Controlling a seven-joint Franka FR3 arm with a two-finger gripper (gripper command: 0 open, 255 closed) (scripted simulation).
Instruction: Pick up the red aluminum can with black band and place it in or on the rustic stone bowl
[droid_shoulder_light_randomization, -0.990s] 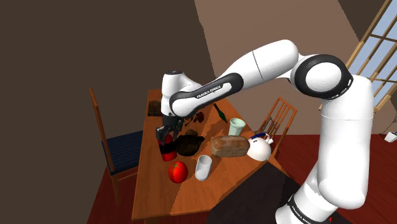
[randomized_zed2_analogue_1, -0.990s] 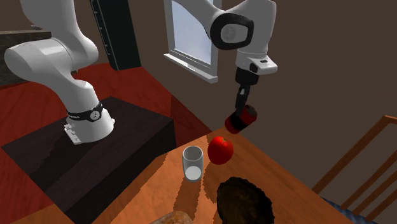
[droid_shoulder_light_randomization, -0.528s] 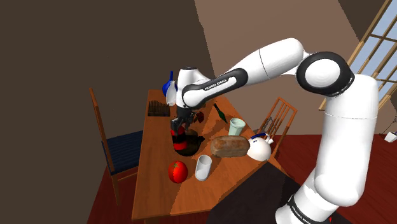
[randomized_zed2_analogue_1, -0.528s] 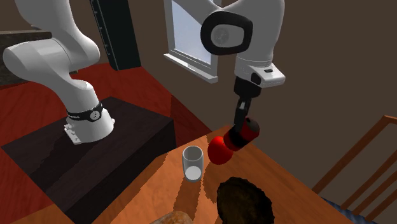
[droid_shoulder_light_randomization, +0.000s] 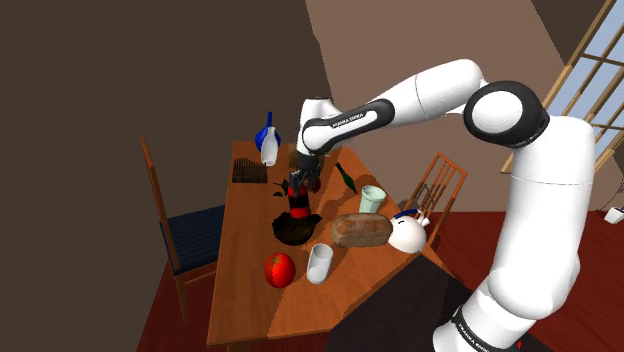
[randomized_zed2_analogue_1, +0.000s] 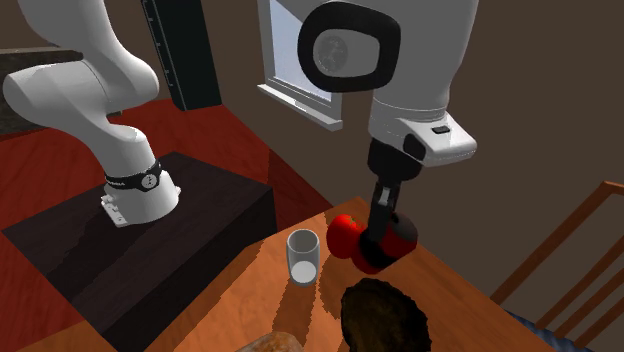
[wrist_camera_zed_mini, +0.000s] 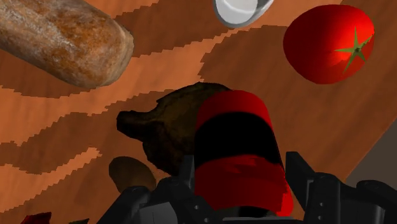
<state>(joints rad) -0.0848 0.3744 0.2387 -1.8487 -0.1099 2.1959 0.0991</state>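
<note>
Clamping can (wrist_camera_zed_mini: 235, 146) in pincer (wrist_camera_zed_mini: 240, 173), off worktop (wrist_camera_zed_mini: 63, 130), over bowl (wrist_camera_zed_mini: 162, 127); done with pickup, left to lower and release.

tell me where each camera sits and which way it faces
Shoulder view: beside and behind the stand, looking down over the table; the whole arm shows.
Second exterior view: across the table, facing the stand; arm and gripper show.
Wrist view: on the hand, looking along the gripper at the red can and dark bowl.
All share can, bowl and tomato.
</note>
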